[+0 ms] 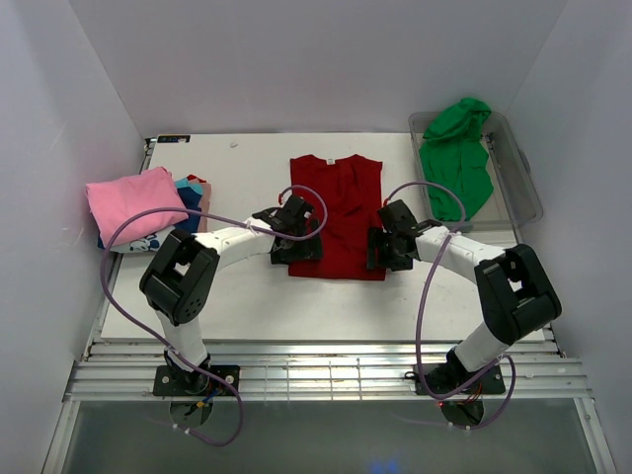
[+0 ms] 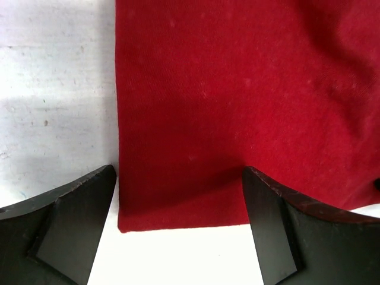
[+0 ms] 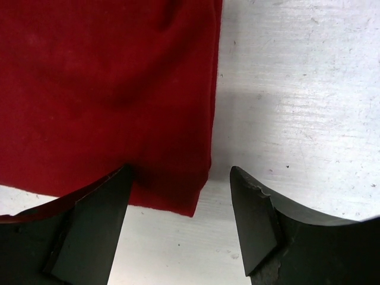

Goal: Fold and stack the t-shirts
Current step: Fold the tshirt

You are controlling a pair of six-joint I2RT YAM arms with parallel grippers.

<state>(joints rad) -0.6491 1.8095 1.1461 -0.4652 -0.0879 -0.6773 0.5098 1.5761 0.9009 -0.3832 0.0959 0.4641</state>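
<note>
At the red shirt's (image 1: 341,197) near hem: both pairs of jaws stand wide, holding nothing; left gripper (image 2: 178,173) at its left corner, right gripper (image 3: 180,172) at its right.
Risk: we judge a pinch could catch one layer only, or uneven lifts could skew the fold.
Hidden: from above, the arms cover that hem; we cannot count its layers.

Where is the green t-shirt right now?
In the top view, the green t-shirt lies far right, draped in the clear tub, right of the red t-shirt.

White table (image 1: 257,306): red t-shirt (image 1: 341,207) centre, pink-topped shirt stack (image 1: 133,202) left, tub (image 1: 518,178) right.
</note>
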